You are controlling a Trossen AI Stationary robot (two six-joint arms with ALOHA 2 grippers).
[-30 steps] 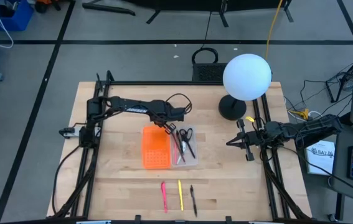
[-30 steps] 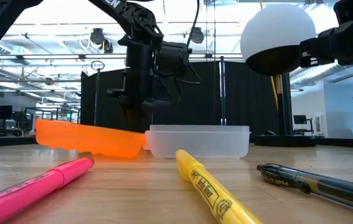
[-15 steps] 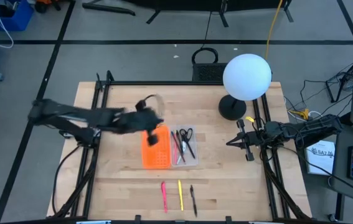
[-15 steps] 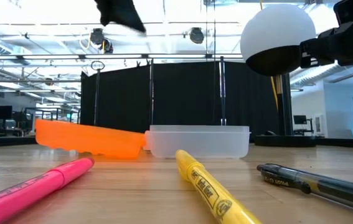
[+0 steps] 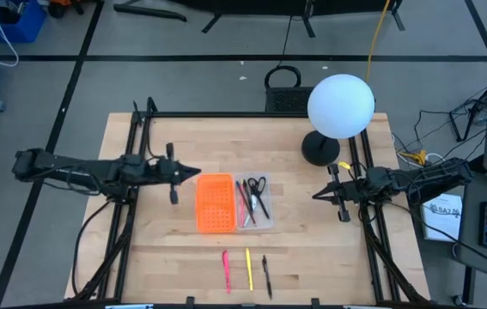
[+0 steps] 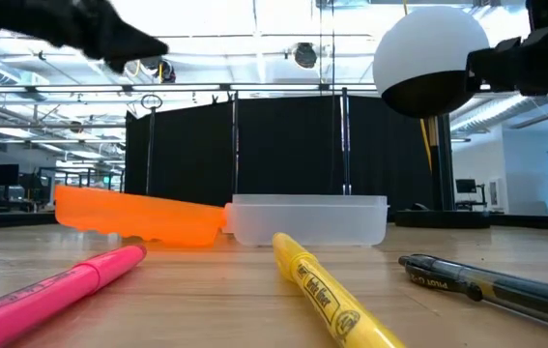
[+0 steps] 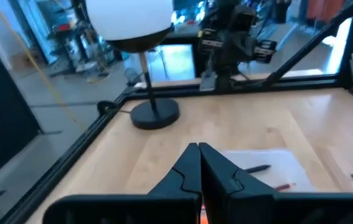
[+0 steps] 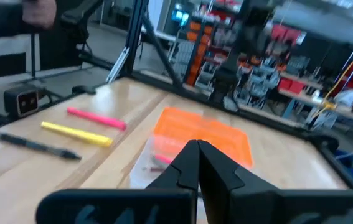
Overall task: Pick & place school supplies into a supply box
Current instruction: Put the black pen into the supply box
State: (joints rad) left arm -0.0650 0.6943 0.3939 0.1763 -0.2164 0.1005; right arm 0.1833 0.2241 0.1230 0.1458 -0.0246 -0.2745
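Observation:
The supply box (image 5: 256, 204), a clear shallow tray, sits mid-table and holds black-handled scissors (image 5: 259, 185) and a few pens. Against its left side lies an orange perforated piece (image 5: 214, 202). A pink pen (image 5: 226, 270), a yellow pen (image 5: 248, 269) and a black pen (image 5: 266, 276) lie side by side near the front edge. My left gripper (image 5: 196, 172) hangs shut and level above the table, left of the orange piece, and holds nothing. My right gripper (image 5: 315, 196) waits shut at the right, pointing toward the box.
A lamp with a white globe (image 5: 340, 106) and a black base (image 5: 320, 150) stands at the back right. Black frame rails (image 5: 133, 197) run along the table's left and right sides. Bare wood lies between the box and the three pens.
My left gripper has drawn back from above the box toward the table's left edge and risen. It has tipped from pointing down to level. It stays shut with nothing in it. The box, the orange piece and the pens have kept their places.

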